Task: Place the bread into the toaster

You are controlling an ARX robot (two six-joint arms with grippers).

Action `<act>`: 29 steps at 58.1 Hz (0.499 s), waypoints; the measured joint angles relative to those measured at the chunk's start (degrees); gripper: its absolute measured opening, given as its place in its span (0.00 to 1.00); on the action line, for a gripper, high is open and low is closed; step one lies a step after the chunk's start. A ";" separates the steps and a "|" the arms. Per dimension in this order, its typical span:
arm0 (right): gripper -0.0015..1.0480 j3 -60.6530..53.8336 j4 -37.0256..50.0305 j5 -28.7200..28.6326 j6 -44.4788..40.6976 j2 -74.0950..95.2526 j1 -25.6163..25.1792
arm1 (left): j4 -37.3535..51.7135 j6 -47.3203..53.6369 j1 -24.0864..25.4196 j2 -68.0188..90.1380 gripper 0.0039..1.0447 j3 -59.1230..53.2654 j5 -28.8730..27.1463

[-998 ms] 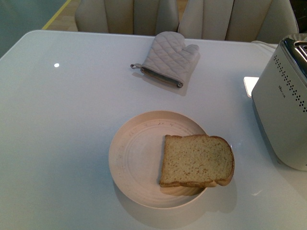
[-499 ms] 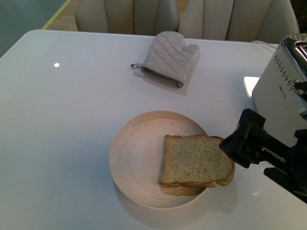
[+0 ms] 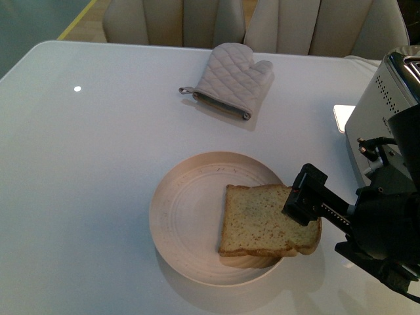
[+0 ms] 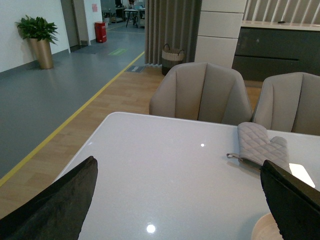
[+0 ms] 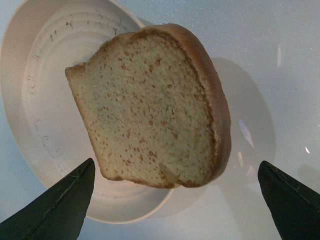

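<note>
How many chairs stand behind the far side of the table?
2. The left chair stands behind the far edge of the table, left of the oven mitt. The right chair stands beside it. More may be out of view.

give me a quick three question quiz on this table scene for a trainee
1. True or false: the light-brown speckled bread slice lies wholly inside the rim of the round cream plate.
2. Which arm's black gripper is over the bread slice? A left, B right.
3. Name the soft thing lying on the table beyond the plate.
Key: 1 false, it overhangs the rim. 2 B. 3 the grey quilted oven mitt.
</note>
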 joint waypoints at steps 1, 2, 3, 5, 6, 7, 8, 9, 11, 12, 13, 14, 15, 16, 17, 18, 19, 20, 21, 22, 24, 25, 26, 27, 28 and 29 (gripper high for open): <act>0.91 0.11 0.20 -0.11 0.04 0.22 -0.04 | -0.02 0.00 0.00 0.00 0.93 0.00 0.00; 0.91 0.26 0.61 -0.35 0.09 0.63 -0.15 | 0.00 0.00 0.00 0.00 0.93 0.00 0.00; 0.91 0.31 0.85 -0.50 0.09 0.83 -0.20 | -0.02 0.00 0.00 0.00 0.93 0.00 0.00; 0.91 0.44 1.62 -1.05 0.26 1.44 -0.39 | -0.02 0.00 0.00 0.00 0.93 0.00 0.00; 0.91 0.52 2.08 -1.51 0.59 1.81 -0.55 | -0.02 0.00 0.00 0.00 0.93 0.00 0.00; 0.91 0.63 2.45 -1.68 0.74 2.32 -0.70 | -0.02 0.00 0.00 0.00 0.93 0.00 0.00; 0.91 0.68 2.62 -1.81 0.87 2.54 -0.79 | 0.00 0.00 0.00 0.00 0.93 0.00 0.00; 0.91 0.79 2.99 -2.05 1.14 2.97 -0.90 | -0.02 0.00 0.00 0.00 0.93 0.00 0.00; 0.91 0.96 3.56 -2.49 1.51 3.72 -1.11 | -0.02 0.00 0.00 0.00 0.93 0.00 0.00; 0.91 1.07 3.82 -2.75 1.66 4.22 -1.25 | -0.02 0.00 0.00 0.00 0.93 0.00 0.00; 0.91 1.16 3.89 -2.84 1.70 4.44 -1.31 | -0.02 0.00 0.00 0.00 0.93 0.00 0.00; 0.91 1.27 4.02 -2.91 1.90 4.81 -1.44 | -0.02 0.00 0.00 0.00 0.93 0.00 0.00; 0.91 1.36 4.09 -2.93 1.97 5.07 -1.51 | -0.02 0.00 0.00 0.00 0.93 0.00 0.00; 0.91 1.53 4.22 -2.99 2.14 5.46 -1.62 | -0.02 0.00 0.00 0.00 0.93 0.00 0.00; 0.91 1.70 4.37 -3.10 2.32 5.84 -1.73 | -0.02 0.00 0.00 0.00 0.93 0.00 0.00; 0.91 1.81 4.42 -3.10 2.40 6.03 -1.79 | -0.02 0.00 0.00 0.00 0.93 0.00 0.00; 0.91 2.08 4.44 -3.13 2.58 6.43 -1.88 | 0.00 0.00 0.00 0.00 0.93 0.00 0.00; 0.91 2.21 4.44 -3.15 2.60 6.60 -1.90 | 0.00 0.00 0.00 0.00 0.93 0.00 0.00; 0.91 2.49 4.44 -3.19 2.69 6.99 -1.95 | -0.02 0.00 0.00 0.00 0.93 0.00 0.00; 0.91 2.78 4.48 -3.21 2.71 7.34 -1.99 | -0.02 0.00 0.00 0.00 0.93 0.00 0.00; 0.91 3.15 4.68 -3.43 2.84 7.98 -1.99 | 0.00 0.00 0.00 0.00 0.93 0.00 0.00; 0.91 3.26 4.72 -3.52 2.89 8.15 -1.99 | 0.00 0.00 0.00 0.00 0.93 0.00 0.00; 0.91 3.52 4.74 -3.56 2.89 8.52 -1.99 | 0.00 0.00 0.00 0.00 0.93 0.00 0.00; 0.91 3.74 4.74 -3.58 2.91 8.92 -1.99 | -0.02 0.00 0.00 0.00 0.93 0.00 0.00; 0.91 3.82 4.76 -3.58 2.91 9.05 -1.99 | -0.02 0.00 0.00 0.00 0.93 0.00 0.00; 0.91 3.98 4.81 -3.63 2.91 9.31 -1.99 | 0.00 0.00 0.00 0.00 0.93 0.00 0.00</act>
